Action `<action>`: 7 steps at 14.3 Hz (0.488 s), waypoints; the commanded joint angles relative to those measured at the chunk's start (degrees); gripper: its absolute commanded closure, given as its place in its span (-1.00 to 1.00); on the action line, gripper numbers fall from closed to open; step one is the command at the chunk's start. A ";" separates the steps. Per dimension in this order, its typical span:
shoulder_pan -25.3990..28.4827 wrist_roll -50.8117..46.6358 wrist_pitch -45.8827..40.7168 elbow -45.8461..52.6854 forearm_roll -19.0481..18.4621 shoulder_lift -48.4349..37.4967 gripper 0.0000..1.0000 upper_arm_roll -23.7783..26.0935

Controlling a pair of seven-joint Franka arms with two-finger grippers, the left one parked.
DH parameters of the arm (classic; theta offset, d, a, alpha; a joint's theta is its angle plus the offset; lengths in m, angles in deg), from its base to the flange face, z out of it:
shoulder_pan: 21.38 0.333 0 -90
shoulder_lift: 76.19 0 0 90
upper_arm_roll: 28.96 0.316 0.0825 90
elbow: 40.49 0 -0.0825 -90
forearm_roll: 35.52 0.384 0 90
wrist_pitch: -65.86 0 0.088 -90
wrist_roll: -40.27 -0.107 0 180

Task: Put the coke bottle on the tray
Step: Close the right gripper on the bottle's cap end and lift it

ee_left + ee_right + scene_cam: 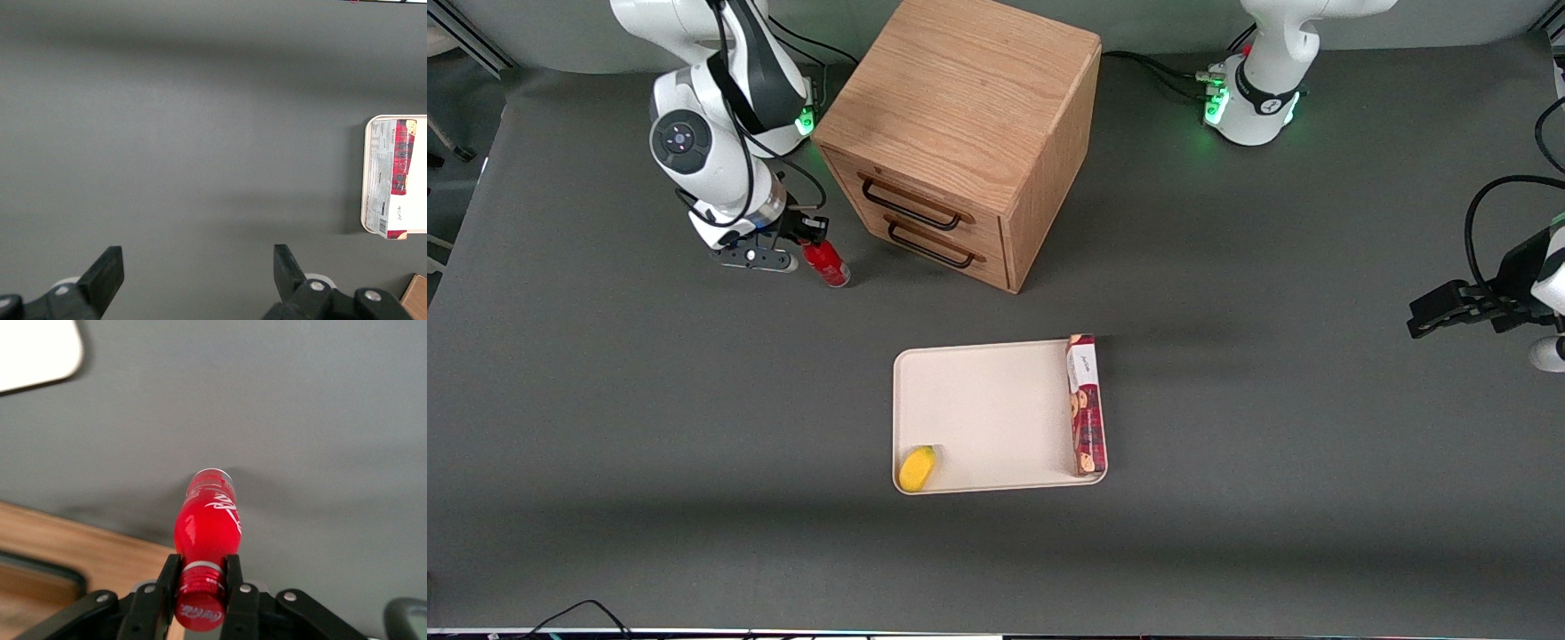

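Note:
The coke bottle [826, 262] is small, glossy and red; it hangs tilted in front of the wooden drawer cabinet, its base close to the table. My right gripper [805, 238] is shut on its neck just below the red cap. In the right wrist view the two black fingers [166, 579] clamp the neck of the bottle [207, 523], with the gripper [200, 577] around the cap. The cream tray [987, 409] lies nearer to the front camera, in the table's middle; a corner of it [33, 350] shows in the right wrist view.
A wooden cabinet [960, 133] with two dark-handled drawers stands beside the bottle. On the tray lie a yellow fruit [917, 468] at one corner and a long red biscuit box [1087, 404] along one edge. The tray [370, 200] and box [400, 160] show in the left wrist view.

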 commanded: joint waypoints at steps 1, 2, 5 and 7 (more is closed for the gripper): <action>-0.51 0.58 -11.59 13.99 0.37 -0.02 0.86 -1.07; -0.51 0.67 -14.67 18.48 0.11 0.68 0.86 -1.60; -0.25 0.94 -23.64 33.94 -5.06 5.24 0.86 -1.69; -0.07 0.41 -31.02 47.02 -5.43 11.29 0.88 -1.00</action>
